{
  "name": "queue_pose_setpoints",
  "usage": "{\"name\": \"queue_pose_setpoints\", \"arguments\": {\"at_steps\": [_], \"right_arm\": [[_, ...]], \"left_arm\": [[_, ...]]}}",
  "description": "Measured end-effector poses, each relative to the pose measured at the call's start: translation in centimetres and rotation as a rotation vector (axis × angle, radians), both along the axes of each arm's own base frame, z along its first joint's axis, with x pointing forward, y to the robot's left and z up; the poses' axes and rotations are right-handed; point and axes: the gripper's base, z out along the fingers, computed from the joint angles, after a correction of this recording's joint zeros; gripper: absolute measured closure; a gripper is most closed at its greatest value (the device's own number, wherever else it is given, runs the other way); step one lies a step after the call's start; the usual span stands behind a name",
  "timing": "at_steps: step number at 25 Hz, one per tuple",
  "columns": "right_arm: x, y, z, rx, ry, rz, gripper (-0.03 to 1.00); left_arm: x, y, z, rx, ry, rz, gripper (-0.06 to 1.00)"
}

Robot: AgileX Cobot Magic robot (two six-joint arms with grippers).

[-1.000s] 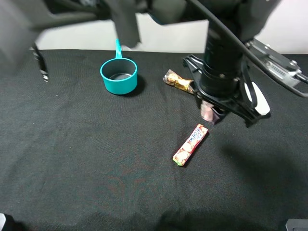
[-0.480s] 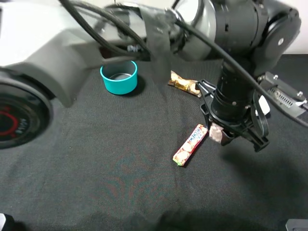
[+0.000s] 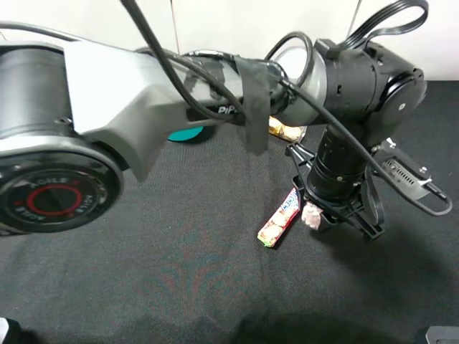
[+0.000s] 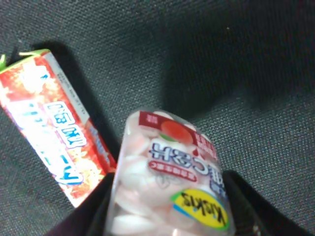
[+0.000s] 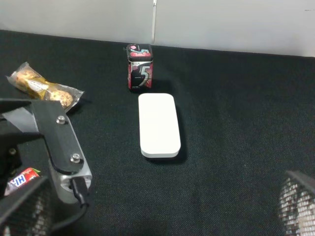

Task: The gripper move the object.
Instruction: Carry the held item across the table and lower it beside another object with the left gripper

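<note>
The object, a small clear bottle (image 3: 311, 214) of pink-white candies, is held by my left gripper (image 3: 316, 220), which is shut on it. That arm reaches across to the right half of the black cloth. In the left wrist view the bottle (image 4: 167, 182) sits between two black fingers (image 4: 247, 205), label facing up, low over the cloth; I cannot tell whether it touches. Its cap is hidden. A long red candy roll (image 3: 281, 218) lies just left of the bottle. My right gripper (image 5: 157, 216) shows only as blurred fingers (image 5: 297, 196) far apart, nothing between them.
A snack packet (image 3: 287, 130) lies behind the left arm, and a teal cup (image 3: 188, 135) peeks from under it. The right wrist view shows a dark can (image 5: 140, 66), a flat white block (image 5: 158, 124) and the snack packet (image 5: 42, 86) on the black cloth (image 3: 179, 287).
My left arm has swung toward the camera and come down with the bottle, which now hangs beside the red candy roll. The roll has not moved.
</note>
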Motion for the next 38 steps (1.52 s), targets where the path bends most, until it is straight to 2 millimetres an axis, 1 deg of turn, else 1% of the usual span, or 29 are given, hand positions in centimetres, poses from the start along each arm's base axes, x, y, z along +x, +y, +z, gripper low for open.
{"name": "queue_pose_setpoints", "arguments": {"at_steps": [5, 11, 27, 29, 34, 38], "right_arm": [[0.0, 0.0, 0.0, 0.001, 0.000, 0.001, 0.27], [0.0, 0.0, 0.0, 0.001, 0.000, 0.001, 0.27], [0.0, 0.0, 0.0, 0.001, 0.000, 0.001, 0.27], [0.0, 0.0, 0.0, 0.001, 0.000, 0.001, 0.27], [0.0, 0.0, 0.0, 0.001, 0.000, 0.001, 0.27], [0.0, 0.0, 0.0, 0.001, 0.000, 0.001, 0.27]], "left_arm": [[0.0, -0.3, -0.6, -0.014, -0.001, -0.013, 0.45], [-0.1, -0.4, -2.3, 0.010, 0.012, -0.023, 0.45], [-0.2, -0.7, -2.4, -0.008, 0.006, -0.026, 0.44], [-0.2, -0.7, -2.4, -0.008, 0.006, -0.028, 0.41], [-0.2, -0.7, -2.4, -0.008, 0.006, -0.029, 0.22], [-0.2, -0.7, -2.4, -0.008, 0.006, -0.029, 0.19]]}}
